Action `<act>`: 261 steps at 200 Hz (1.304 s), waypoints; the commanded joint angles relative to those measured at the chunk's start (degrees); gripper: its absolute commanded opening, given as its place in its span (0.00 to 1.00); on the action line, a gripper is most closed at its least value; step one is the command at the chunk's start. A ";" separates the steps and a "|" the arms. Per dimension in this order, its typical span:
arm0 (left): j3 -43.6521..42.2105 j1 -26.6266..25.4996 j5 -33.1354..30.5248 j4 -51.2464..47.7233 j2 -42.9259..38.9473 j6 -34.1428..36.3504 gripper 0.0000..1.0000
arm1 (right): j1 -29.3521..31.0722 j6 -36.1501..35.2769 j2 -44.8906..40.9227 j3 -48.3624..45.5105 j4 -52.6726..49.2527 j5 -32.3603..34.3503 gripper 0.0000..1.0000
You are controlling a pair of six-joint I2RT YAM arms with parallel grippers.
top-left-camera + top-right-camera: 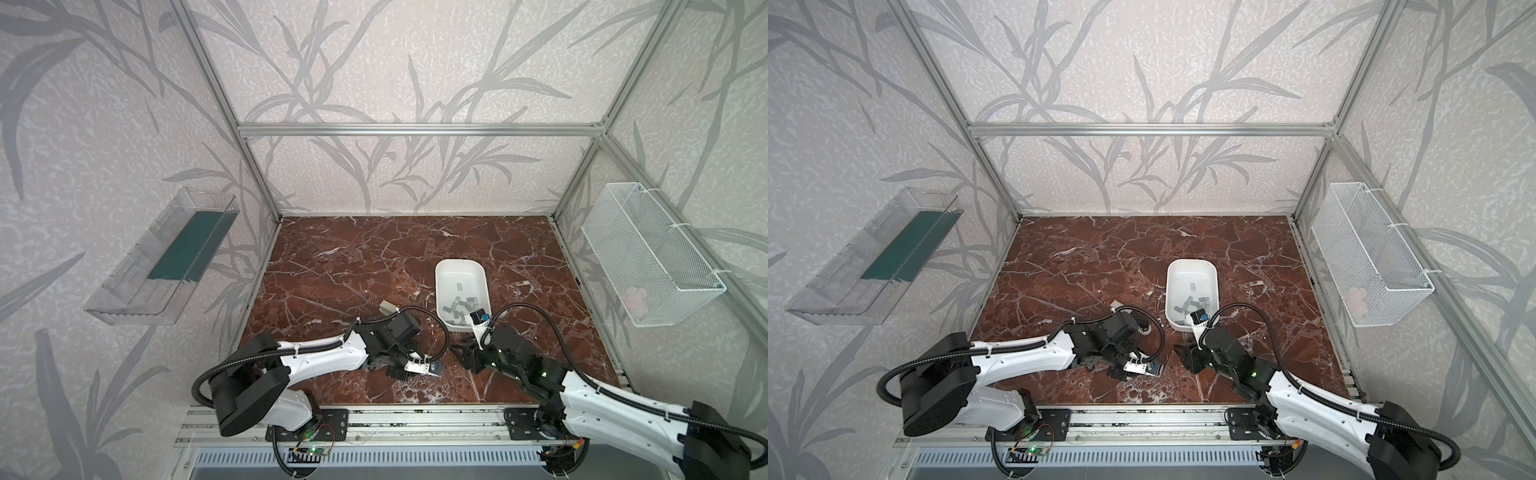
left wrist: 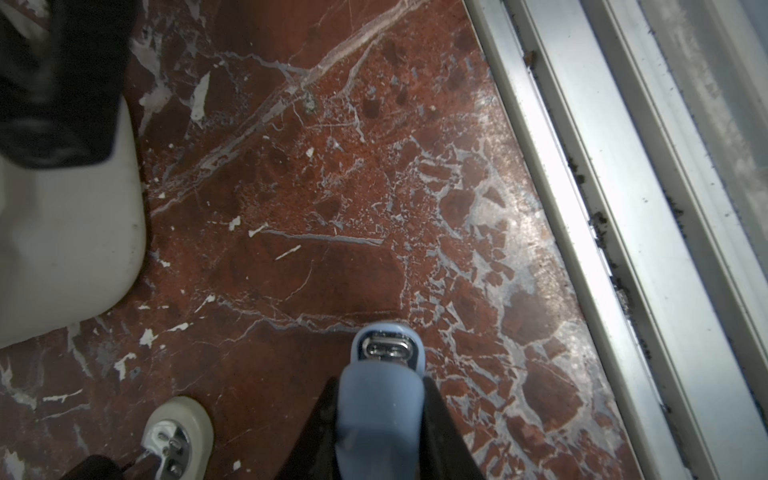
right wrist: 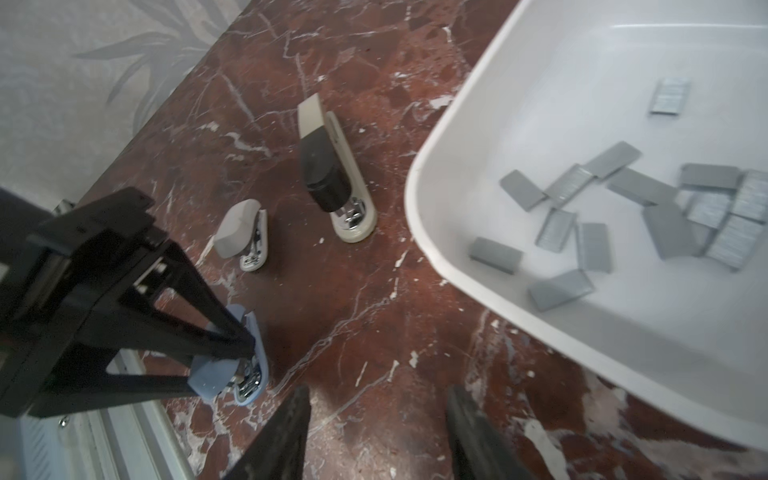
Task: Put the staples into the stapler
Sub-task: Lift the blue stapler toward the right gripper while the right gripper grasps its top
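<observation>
- We see the left gripper (image 3: 222, 363) clenched on the blue stapler (image 2: 380, 399), which is low over the marble table (image 3: 353, 311) near its front edge, metal nose pointing away from the wrist.
- The right gripper (image 3: 378, 392) is released, its jaws apart with nothing between them.
- The staples (image 3: 640, 187) lie in the white tray (image 3: 419, 216), and the right arm is clearly the nearer one.
- The strips point in many directions and some overlap; one strip (image 3: 494, 255) lies alone away from the near wall.
- We judge that the tray rim stands in the way, so the pincer must come over it from above.
- Two other staplers stand apart on the table: a small white stapler (image 3: 241, 232) and a beige and black stapler (image 3: 332, 178).
</observation>
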 commanded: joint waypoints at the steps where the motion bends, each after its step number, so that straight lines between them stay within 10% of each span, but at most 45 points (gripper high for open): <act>1: -1.88 -0.07 1.68 1.78 -3.30 0.97 0.06 | 3.35 -4.44 2.13 1.49 6.08 -2.71 0.48; 156: -2.84 0.07 -1.27 4.63 -7.48 -4.56 0.00 | 11.29 -4.36 15.03 3.92 16.66 -7.26 0.34; 261: -10.27 0.07 -1.04 16.82 -18.08 -5.29 0.00 | 11.26 24.60 17.33 0.04 27.10 -3.25 0.33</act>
